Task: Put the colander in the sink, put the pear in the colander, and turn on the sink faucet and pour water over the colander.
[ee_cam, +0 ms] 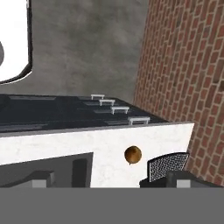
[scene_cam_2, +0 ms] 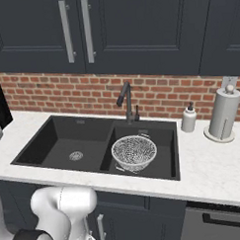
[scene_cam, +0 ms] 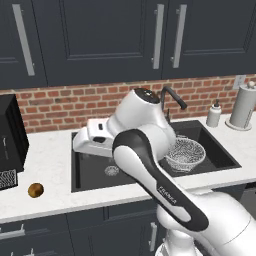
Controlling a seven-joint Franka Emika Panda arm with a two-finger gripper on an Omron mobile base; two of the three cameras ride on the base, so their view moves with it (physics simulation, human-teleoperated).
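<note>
White counter [scene_cam_2: 213, 174] carries the pear [scene_cam: 35, 190], soap bottle [scene_cam_2: 189, 119] and paper-towel roll [scene_cam_2: 223, 114]

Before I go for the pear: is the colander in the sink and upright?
Yes. The colander sits upright, open side up, in the sink's smaller basin, empty.

silvery wire-mesh colander [scene_cam_2: 134, 153], matt charcoal sink [scene_cam_2: 58, 142], dark metal faucet [scene_cam_2: 126, 102], white marble-look counter [scene_cam_2: 213, 167], rough red brick wall [scene_cam_2: 160, 98]

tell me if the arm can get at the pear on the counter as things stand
Probably yes. The pear sits alone on open counter left of the sink, nothing over it, and the open end effector faces it in the hand view.
</note>
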